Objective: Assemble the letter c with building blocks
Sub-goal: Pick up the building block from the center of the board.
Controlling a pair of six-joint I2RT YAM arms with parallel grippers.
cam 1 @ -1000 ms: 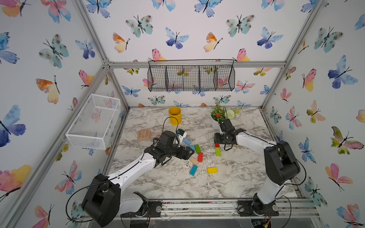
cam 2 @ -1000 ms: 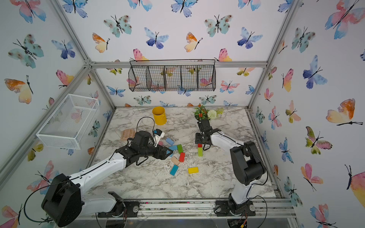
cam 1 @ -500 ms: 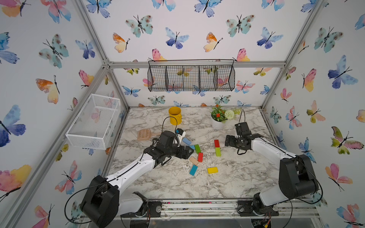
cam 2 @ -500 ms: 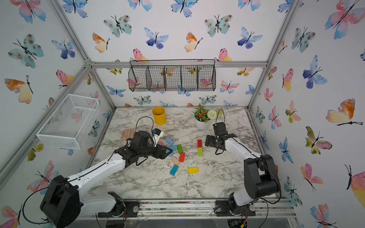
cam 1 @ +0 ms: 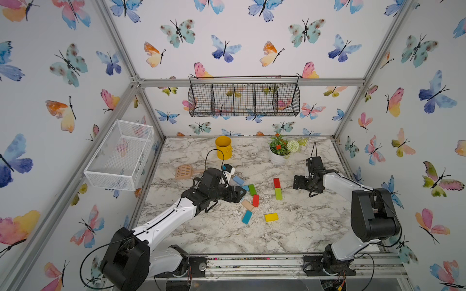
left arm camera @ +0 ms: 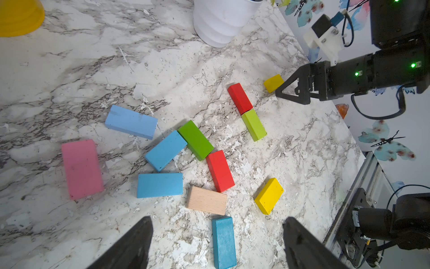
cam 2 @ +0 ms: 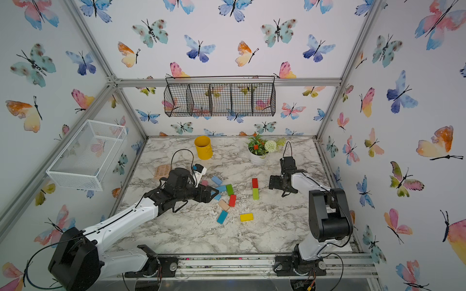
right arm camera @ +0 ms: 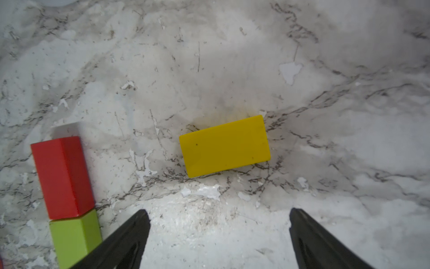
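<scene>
The right gripper (right arm camera: 218, 210) is being held wide open and empty just above the table (right arm camera: 349, 139), with a yellow block (right arm camera: 224, 145) lying flat ahead of its jaws, untouched. Beside it, a red block (right arm camera: 62, 174) and a lime block (right arm camera: 74, 237) are being shown end to end and touching, seemingly on their narrow long sides, in one straight line (most likely the spine of the C). The yellow block, lying near the red end, is probably being lined up as the letter's upper arm. In both top views it is being hidden by the gripper.

The left gripper (left arm camera: 218, 220) is likewise being held wide and empty over the loose heap. A pink block (left arm camera: 81, 168), a pale blue block (left arm camera: 131, 121), a green block (left arm camera: 195, 139), a second red block (left arm camera: 220, 170), a tan block (left arm camera: 206, 200), a teal block (left arm camera: 223, 242) and a second yellow block (left arm camera: 268, 195) are being left there as stock, some touching.

Only the spine is judged done. A pinch across the yellow block is being called for, with the upright pair not being knocked.
</scene>
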